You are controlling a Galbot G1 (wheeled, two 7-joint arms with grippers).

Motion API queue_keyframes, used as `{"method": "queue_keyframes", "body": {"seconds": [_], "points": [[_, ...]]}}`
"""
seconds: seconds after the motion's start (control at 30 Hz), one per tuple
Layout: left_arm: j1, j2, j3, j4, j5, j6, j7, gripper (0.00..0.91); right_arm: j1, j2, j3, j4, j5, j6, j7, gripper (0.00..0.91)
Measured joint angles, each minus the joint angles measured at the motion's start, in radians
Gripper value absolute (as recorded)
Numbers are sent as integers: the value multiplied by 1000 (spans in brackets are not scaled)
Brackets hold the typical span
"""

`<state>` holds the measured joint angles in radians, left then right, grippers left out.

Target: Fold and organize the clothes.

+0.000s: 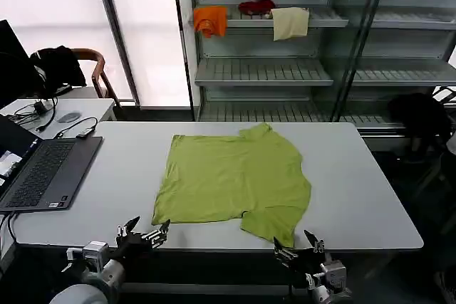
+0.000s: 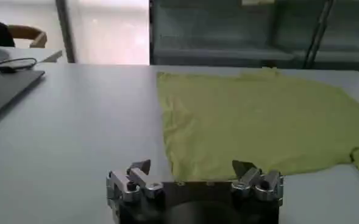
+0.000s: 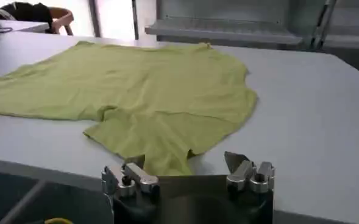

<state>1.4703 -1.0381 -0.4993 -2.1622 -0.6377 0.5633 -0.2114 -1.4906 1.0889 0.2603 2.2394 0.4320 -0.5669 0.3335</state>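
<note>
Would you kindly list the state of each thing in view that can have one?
T-shirt: spread flat on the table, not yet folded, one sleeve at the near edge.
Left end effector: open, empty, at the table's near edge.
Right end effector: open, empty, just off the near edge by the sleeve.
Laptop: open.
Orange cloth: draped over a shelf edge.
Cream cloth: draped likewise.

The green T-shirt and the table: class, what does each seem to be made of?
The T-shirt looks like soft, thin, matte knit fabric: it lies limp, with wrinkles and curled edges. The table looks like a hard, smooth, pale grey laminate or plastic with a faint sheen; which one can't be told.
</note>
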Motion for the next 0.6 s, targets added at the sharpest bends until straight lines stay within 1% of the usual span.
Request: {"method": "queue_keyframes", "body": {"seconds": [0.03,0.07,0.1,0.13,0.17,0.2,0.27,0.3,0.37,0.4,0.47,0.5,0.53,0.57,0.6], "points": [[-7,-1,0,10,-2,1,1,856,2,0,-2,-2,0,-1,-1,897],[-15,-2,0,20,-3,2,3,836,5,1,-4,-5,1,-2,-2,856],[-19,-2,1,27,-6,3,4,746,8,2,-6,-7,1,-3,-2,705],[-23,-2,1,33,-7,3,5,655,11,3,-9,-11,2,-3,-2,645],[-26,-2,1,38,-8,4,7,615,14,5,-12,-14,2,-4,-2,625],[-29,-2,2,43,-9,5,8,605,16,5,-13,-16,2,-4,-2,605],[-37,-5,4,55,-10,6,9,605,18,6,-17,-19,3,-4,-2,605],[-40,-6,4,60,-10,6,10,584,18,7,-17,-20,3,-4,-3,605],[-44,-7,6,69,-12,7,14,514,18,7,-17,-24,3,-4,-4,584],[-45,-8,8,73,-12,8,16,423,19,7,-17,-25,3,-4,-4,574],[-48,-9,9,81,-13,8,21,353,20,6,-17,-28,3,-4,-4,544],[-50,-10,10,85,-13,8,22,302,19,6,-16,-29,3,-4,-4,524],[-51,-10,10,89,-13,8,24,161,19,5,-16,-29,4,-4,-5,433],[-52,-10,11,92,-13,8,25,101,19,5,-15,-29,4,-4,-5,413],[-53,-11,11,94,-13,8,26,20,20,5,-16,-28,4,-5,-5,302]]}}
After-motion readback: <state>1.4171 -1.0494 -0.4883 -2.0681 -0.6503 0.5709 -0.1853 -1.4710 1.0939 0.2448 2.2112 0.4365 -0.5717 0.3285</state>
